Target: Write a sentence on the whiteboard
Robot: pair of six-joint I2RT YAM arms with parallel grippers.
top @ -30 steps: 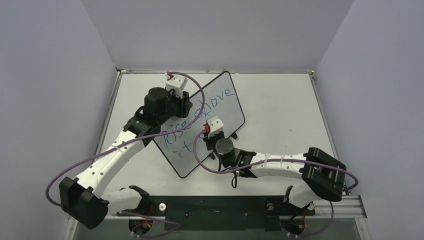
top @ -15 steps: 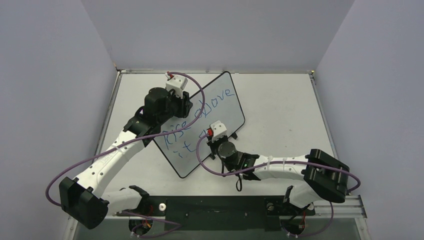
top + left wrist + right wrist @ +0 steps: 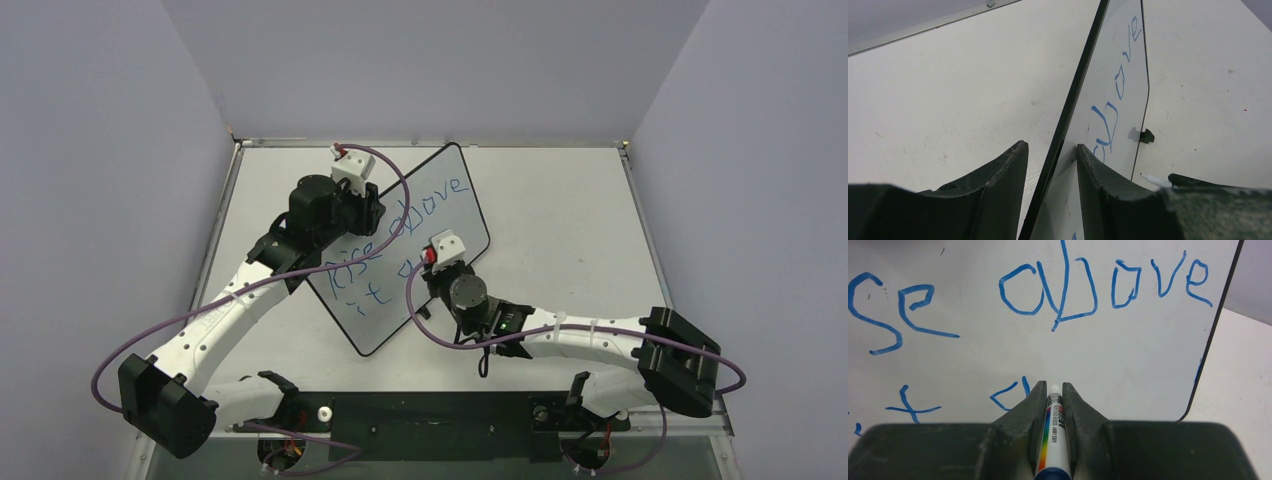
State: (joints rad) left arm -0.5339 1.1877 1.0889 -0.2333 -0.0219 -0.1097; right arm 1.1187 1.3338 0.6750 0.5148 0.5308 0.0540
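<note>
Two arms meet at the whiteboard (image 3: pixel 382 330), which stands tilted on the table (image 3: pixel 560 210) left of centre, its face turned to the right arm. On the left, the top view shows only the left gripper (image 3: pixel 366 208) at the board's upper left edge, hiding part of the writing. Its wrist view shows the left gripper (image 3: pixel 1050 147) straddling that black-framed edge, one finger (image 3: pixel 1003 175) behind the board and the other pressed on the front face, so the half-closed jaws hold the whiteboard (image 3: pixel 1128 100) upright. That view also catches a small black foot (image 3: pixel 1146 135) at the board's far edge and the white tip of the marker (image 3: pixel 1153 179) beyond it. The sentence (image 3: pixel 435 195) in blue so far reads "Rise above" with "it" and one more stroke beneath. On the right, the right gripper (image 3: pixel 428 265) reaches the lower line. Only its wrist view shows the right gripper (image 3: pixel 1053 386) clamped tight on a white marker (image 3: pixel 1053 425) with a rainbow label, tip at the board beside an unfinished letter under "above" of the sentence (image 3: pixel 1070 315); whether the tip touches, I cannot tell.
</note>
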